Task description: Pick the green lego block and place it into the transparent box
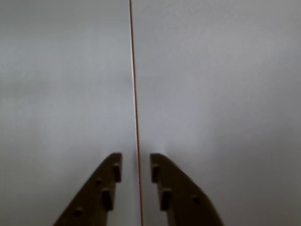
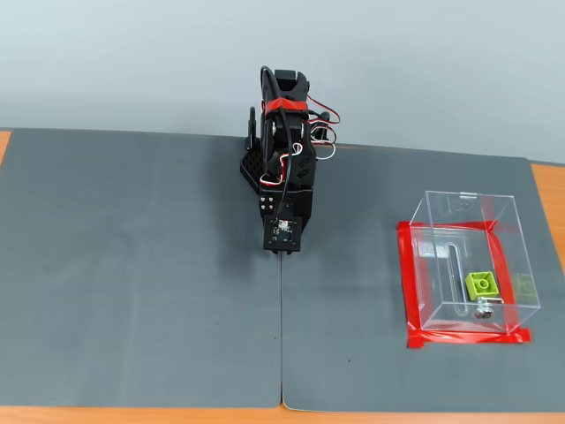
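Placement done: green lego block [image 2: 481, 284] inside transparent box [image 2: 467, 266], well right of gripper [image 1: 136, 165] in fixed view. Jaws slightly parted, empty.

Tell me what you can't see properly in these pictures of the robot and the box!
- Gripper: the wrist view shows it slightly parted and empty, but the bottom edge cuts its fingers off; in the fixed view the arm hides it.
- Green lego block and transparent box: outside the wrist view entirely.
- Small metal piece in the box: too small to identify.
- Pale green patch on the box wall: reflection or second brick, unclear.
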Motion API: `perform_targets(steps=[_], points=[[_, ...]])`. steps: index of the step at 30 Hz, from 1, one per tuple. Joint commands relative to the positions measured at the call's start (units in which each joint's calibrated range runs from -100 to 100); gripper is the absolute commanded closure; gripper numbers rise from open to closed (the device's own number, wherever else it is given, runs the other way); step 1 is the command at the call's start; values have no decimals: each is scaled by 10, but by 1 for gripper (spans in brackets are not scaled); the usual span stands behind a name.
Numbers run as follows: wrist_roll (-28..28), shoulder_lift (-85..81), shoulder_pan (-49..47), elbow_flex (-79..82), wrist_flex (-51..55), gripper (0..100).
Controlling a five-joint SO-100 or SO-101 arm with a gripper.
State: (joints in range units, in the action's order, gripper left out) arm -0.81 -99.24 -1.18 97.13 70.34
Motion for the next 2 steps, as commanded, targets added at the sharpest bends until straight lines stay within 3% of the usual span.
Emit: perform_targets(steps=[1, 2], points=[[-1, -1, 2, -35, 1, 93], [-1, -1, 2, -35, 1, 93]])
